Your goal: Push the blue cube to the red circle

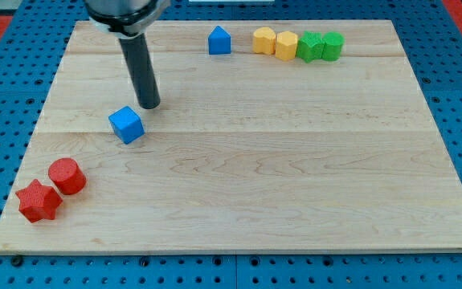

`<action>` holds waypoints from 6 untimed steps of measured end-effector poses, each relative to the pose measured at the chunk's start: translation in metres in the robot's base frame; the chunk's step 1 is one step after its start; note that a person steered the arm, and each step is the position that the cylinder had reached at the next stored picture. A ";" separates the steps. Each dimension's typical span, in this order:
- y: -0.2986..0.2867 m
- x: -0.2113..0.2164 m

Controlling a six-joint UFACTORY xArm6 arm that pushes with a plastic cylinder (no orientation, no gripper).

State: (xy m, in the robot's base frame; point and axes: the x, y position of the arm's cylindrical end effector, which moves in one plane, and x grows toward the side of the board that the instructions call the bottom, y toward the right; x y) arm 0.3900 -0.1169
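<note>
Jaws: none, rod only; my tip (150, 104) just above-right of blue cube (126, 124); red circle (67, 176) lower-left, path clear

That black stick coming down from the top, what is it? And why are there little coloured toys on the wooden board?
The black stick is the end of a robot arm. It has no hand, so it holds nothing; it only slides my tip along the wooden board and shoves blocks. There is one picture, from a camera looking down at the board from in front.

Right now my tip sits just above and to the right of the blue cube, very close to it. The job is to push that cube to the red circle, which waits near the view's bottom left, touching a red star.

Along the view's top sit a blue house-shaped block, two yellow blocks and two green blocks.
</note>
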 end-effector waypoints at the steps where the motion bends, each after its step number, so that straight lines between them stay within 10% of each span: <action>1: 0.001 0.000; 6: -0.047 0.046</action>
State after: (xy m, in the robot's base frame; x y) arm 0.4357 -0.1635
